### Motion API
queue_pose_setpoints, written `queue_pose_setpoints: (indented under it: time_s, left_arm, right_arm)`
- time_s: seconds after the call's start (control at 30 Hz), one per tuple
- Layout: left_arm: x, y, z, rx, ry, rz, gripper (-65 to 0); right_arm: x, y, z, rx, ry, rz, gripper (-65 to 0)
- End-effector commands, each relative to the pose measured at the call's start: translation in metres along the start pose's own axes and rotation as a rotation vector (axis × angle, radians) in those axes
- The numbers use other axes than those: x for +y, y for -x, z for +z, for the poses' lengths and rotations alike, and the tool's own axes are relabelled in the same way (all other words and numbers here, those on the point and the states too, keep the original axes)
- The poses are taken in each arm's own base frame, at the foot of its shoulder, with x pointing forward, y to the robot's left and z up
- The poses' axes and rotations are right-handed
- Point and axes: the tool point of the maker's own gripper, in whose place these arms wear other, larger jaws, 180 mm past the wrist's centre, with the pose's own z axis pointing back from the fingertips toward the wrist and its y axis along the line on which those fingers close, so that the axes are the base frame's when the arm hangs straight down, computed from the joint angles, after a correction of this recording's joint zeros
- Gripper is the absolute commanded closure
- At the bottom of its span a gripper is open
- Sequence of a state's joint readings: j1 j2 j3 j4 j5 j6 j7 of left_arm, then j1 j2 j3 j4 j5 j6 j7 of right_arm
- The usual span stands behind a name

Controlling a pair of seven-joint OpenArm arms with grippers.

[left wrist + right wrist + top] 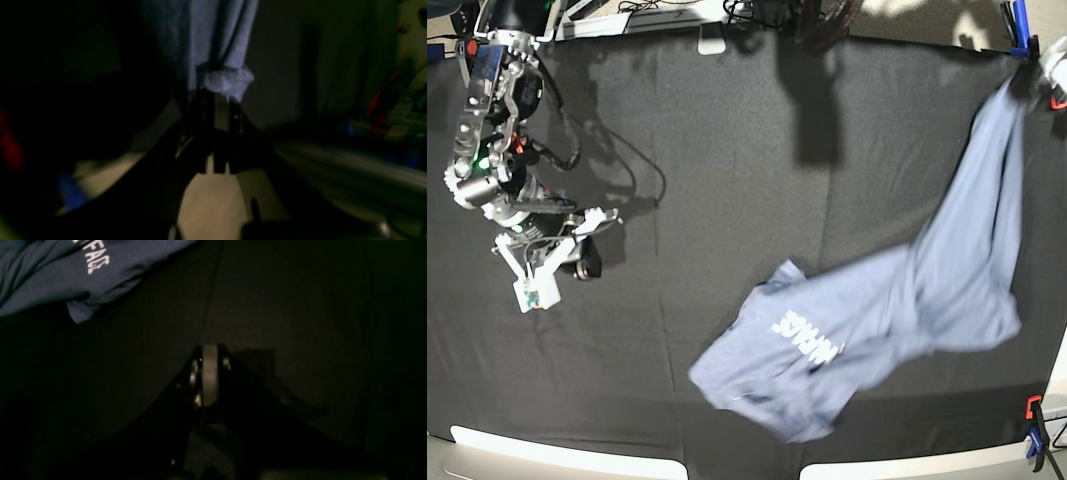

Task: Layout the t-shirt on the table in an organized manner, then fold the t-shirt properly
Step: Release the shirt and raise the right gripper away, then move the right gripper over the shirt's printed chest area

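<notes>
- The black fabric table (727, 150) fills the base view, a blue clamp (1019, 28) at its far corner.
- The t-shirt (897, 310) sprawls across the table, one end lifted taut.
- The left gripper (218, 95) is clenched on that bunched hem.
- The right gripper (209, 355) is closed and empty, well apart from the shirt.
- White lettering reads "FACE" in the right wrist view.

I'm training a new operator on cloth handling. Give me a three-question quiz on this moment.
1. True or false: the left gripper is clamped on the t-shirt.
2. The right gripper is: A) holding a sleeve, B) shut and empty over the table, C) wide open.
3. Fill in: in the base view, the shirt's lifted end rises toward the far ____ corner.

Key: 1 true; 2 B; 3 right.
</notes>
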State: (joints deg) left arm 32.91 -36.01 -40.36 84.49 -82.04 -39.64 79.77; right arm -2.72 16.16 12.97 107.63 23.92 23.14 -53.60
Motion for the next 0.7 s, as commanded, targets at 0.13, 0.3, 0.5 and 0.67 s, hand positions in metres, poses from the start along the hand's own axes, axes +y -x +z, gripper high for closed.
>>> queue_pose_setpoints:
  time_s: [0.13,0.3,0.5,0.67]
  left_arm:
    - [-0.012,-0.001,0.020,0.090,-0.027,-0.126,0.0]
    - [-0.021,-0.014,0.017,0.031,-0.013,-0.153,0.0]
    - [-0.025,-0.014,0.010,-0.013,0.004,-0.131,0.0]
    - [-0.028,-0.006,0.005,-0.016,0.017,-0.105,0.0]
  right_arm:
    - [0.035,-0.015,-0.007,-0.042,-0.100,0.079,0.0]
    - [0.114,-0.022,-0.020,-0.087,-0.304,0.219,-23.5]
    - [0.200,-0.056,-0.052,-0.156,-0.387,0.243,-28.2]
    - [0.258,-0.077,-0.091,-0.130,-0.460,0.238,-28.2]
